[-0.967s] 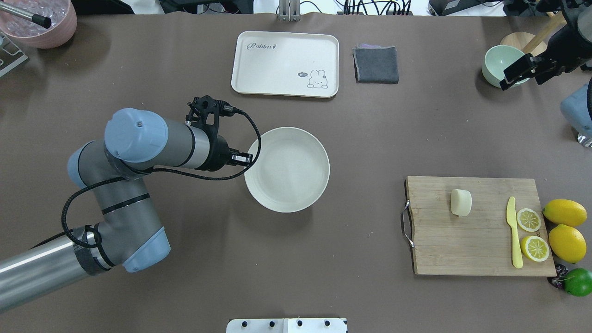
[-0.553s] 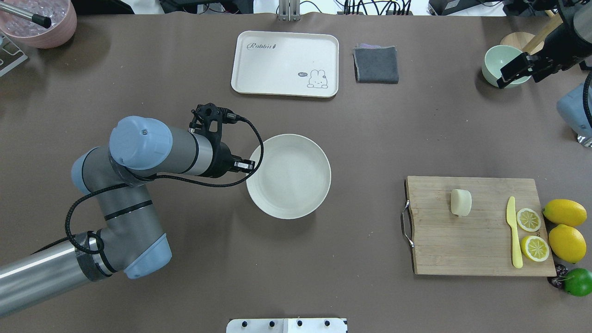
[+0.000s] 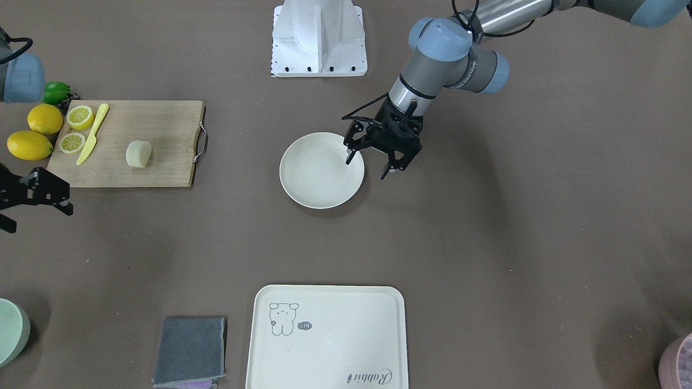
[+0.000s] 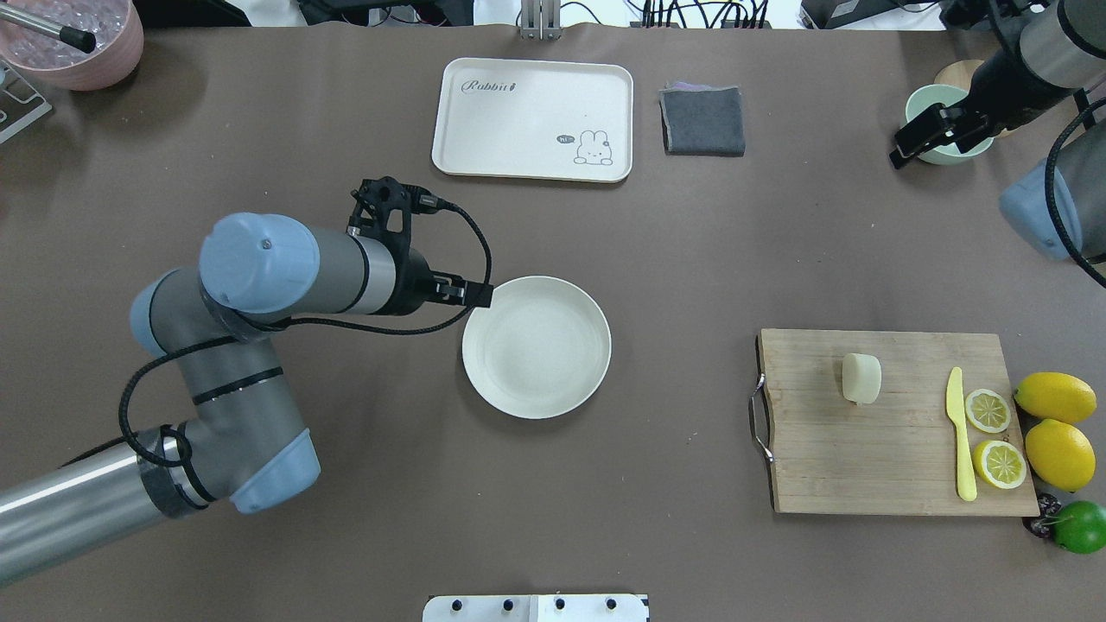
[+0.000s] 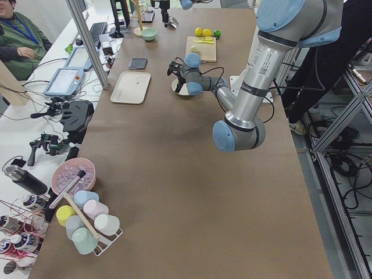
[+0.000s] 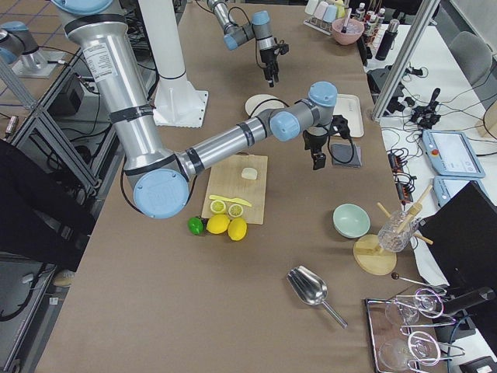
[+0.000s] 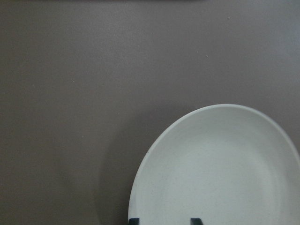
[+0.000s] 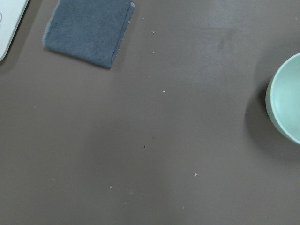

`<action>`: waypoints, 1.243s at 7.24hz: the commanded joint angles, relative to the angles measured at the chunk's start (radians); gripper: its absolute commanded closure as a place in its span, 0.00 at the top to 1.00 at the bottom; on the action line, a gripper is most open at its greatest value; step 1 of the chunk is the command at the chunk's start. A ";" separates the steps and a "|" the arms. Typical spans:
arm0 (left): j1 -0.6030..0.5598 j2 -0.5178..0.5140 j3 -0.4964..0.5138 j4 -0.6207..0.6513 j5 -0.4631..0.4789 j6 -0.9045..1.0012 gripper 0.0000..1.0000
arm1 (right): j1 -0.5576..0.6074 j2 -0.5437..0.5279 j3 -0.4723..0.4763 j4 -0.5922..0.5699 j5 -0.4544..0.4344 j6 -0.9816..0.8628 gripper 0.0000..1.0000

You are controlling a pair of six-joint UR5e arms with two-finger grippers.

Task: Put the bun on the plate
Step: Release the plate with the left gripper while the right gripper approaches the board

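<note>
The bun [image 4: 861, 378] [image 3: 138, 153], pale cream and rounded, lies on the wooden cutting board [image 4: 864, 458] at the right. The plate [image 4: 536, 347] [image 3: 321, 170] [image 7: 220, 168], round and off-white, rests on the table in the middle with nothing in it. My left gripper [image 4: 478, 295] [image 3: 367, 167] is open at the plate's left rim, one finger over the inside and one outside. My right gripper [image 4: 903, 155] [image 3: 35, 219] hovers open beside the green bowl, far from the bun, holding nothing.
A yellow knife [image 4: 959, 432], two lemon halves [image 4: 988, 410], whole lemons [image 4: 1056, 397] and a lime [image 4: 1080, 525] sit at the board's right end. At the back are a cream tray [image 4: 533, 118], a grey cloth [image 4: 702, 119], a green bowl [image 4: 924, 99] and a pink bowl [image 4: 78, 52].
The plate has shifted toward the robot and sits lower, and the left gripper has opened. The right gripper has swung left across the green bowl.
</note>
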 commanded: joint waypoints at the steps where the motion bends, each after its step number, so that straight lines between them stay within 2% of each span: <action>1: -0.214 0.007 0.005 0.007 -0.194 0.109 0.97 | -0.051 -0.011 0.004 -0.005 0.008 0.030 1.00; 2: -0.278 0.023 0.019 0.008 -0.212 0.166 0.97 | -0.119 -0.049 0.020 0.003 -0.027 0.162 1.00; 3: -0.333 0.023 0.047 0.005 -0.218 0.191 0.97 | -0.229 -0.087 0.074 0.004 -0.090 0.224 1.00; 5: -0.361 0.024 0.070 0.007 -0.217 0.191 0.97 | -0.353 -0.152 0.148 0.006 -0.188 0.320 1.00; 9: -0.364 0.084 0.013 0.007 -0.211 0.185 0.97 | -0.394 -0.253 0.185 0.000 -0.193 0.328 1.00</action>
